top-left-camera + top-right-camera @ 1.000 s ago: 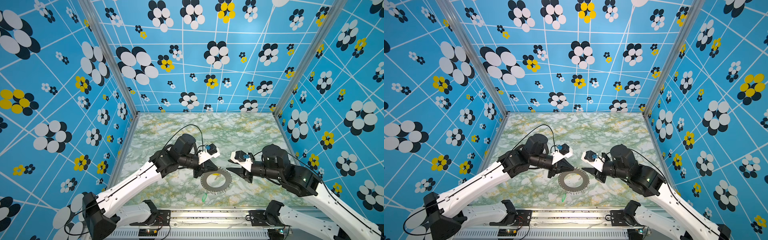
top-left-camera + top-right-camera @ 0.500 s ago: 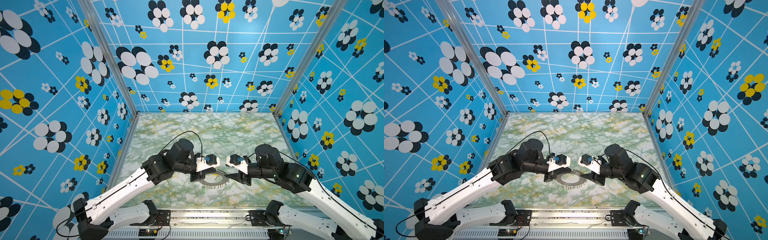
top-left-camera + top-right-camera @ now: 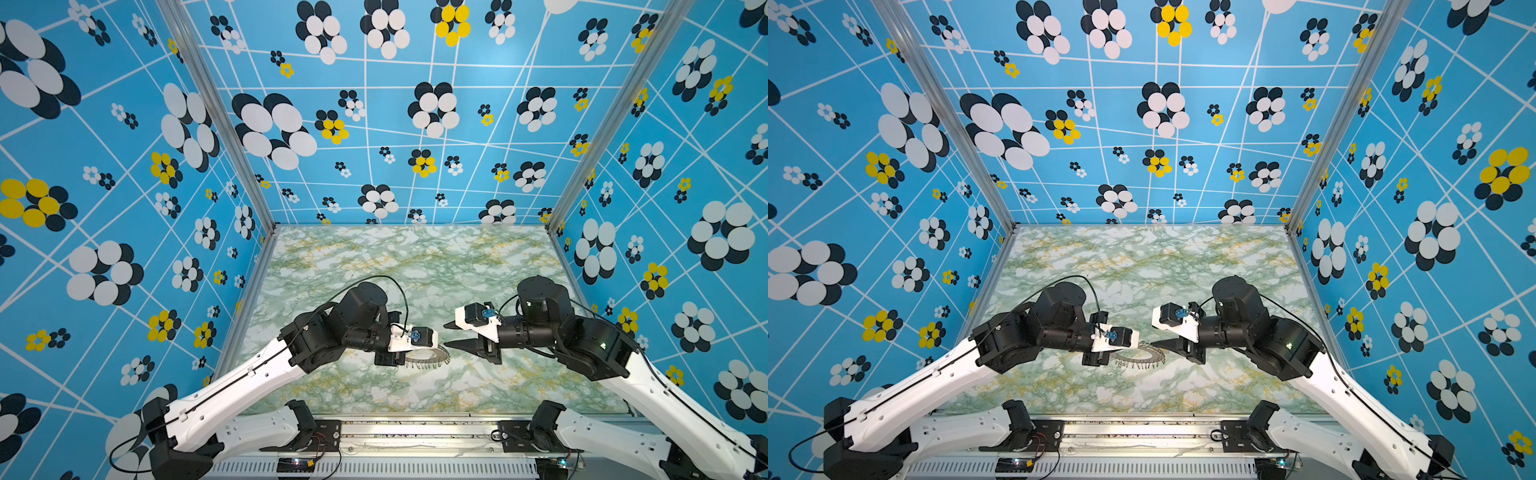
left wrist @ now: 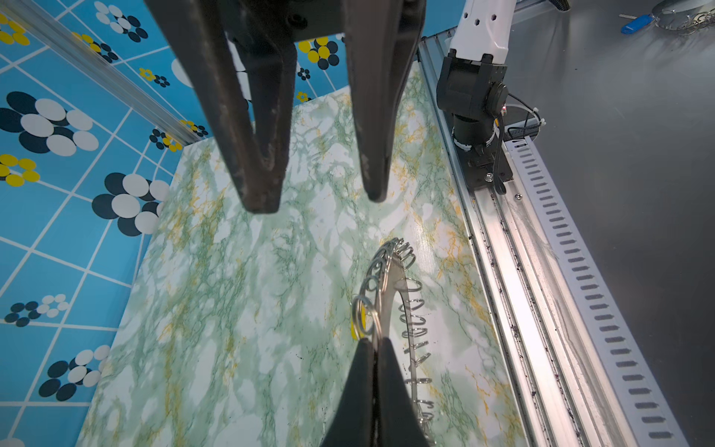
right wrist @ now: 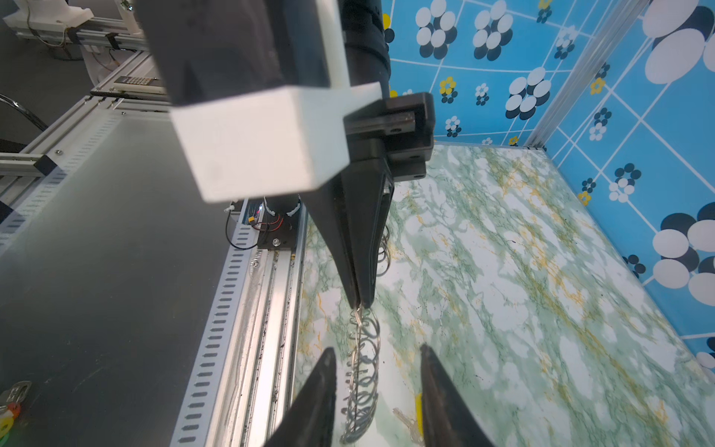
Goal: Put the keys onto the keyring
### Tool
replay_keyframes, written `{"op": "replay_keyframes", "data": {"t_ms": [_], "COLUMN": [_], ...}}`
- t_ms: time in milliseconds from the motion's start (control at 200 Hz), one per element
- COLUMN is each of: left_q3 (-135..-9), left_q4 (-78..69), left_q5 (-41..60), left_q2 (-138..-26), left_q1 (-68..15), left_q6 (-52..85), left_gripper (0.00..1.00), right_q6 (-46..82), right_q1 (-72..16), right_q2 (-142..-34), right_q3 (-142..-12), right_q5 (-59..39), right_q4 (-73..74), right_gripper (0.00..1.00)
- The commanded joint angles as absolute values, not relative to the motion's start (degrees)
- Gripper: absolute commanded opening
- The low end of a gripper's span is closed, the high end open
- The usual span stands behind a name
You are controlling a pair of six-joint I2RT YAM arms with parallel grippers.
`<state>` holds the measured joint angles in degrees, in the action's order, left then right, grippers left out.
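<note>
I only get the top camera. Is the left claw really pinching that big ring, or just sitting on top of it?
Observer: Really pinching. In the left wrist view, the left claw is shut on the ring's rim.
Operator: I can't find the yellow key!
Observer: The right wrist view shows the yellow key close beside the ring. I can't tell whether it's hooked on.

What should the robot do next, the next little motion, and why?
Probably bring the right gripper, whose fingers stand open and empty, level toward the left gripper's fingertips, to close on the ring held there. The left gripper pinches the keyring by its rim, so a key is what's missing.
</note>
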<state>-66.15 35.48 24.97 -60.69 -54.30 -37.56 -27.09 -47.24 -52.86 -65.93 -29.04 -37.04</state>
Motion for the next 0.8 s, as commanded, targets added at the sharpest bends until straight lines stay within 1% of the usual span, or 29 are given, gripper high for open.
{"op": "replay_keyframes", "data": {"t_ms": [0, 280, 530, 800], "left_q3": [-69.38, -71.27, -71.60, -71.73], "left_q4": [34.76, 35.33, 35.49, 35.68], "left_q5": [28.55, 31.00, 31.20, 30.76], "left_q2": [-60.65, -61.78, -61.98, -61.78], "left_q1": [-54.67, -54.69, -55.04, -55.20], "left_q6": [-37.77, -37.53, -37.50, -37.52], "left_gripper": [0.00, 0.00, 0.00, 0.00], "right_q6": [-30.64, -32.34, -32.76, -33.31], "right_q1": [-48.11, -49.39, -49.46, -49.72], "right_q2": [-52.65, -53.07, -53.41, -52.95], "right_q3": [-64.94, -63.95, -63.63, -63.45], "right_q5": [-27.62, -27.13, -27.61, -27.77], "right_q4": [-35.63, -33.70, -33.42, -35.18], "right_gripper": [0.37, 0.34, 0.30, 0.29]}}
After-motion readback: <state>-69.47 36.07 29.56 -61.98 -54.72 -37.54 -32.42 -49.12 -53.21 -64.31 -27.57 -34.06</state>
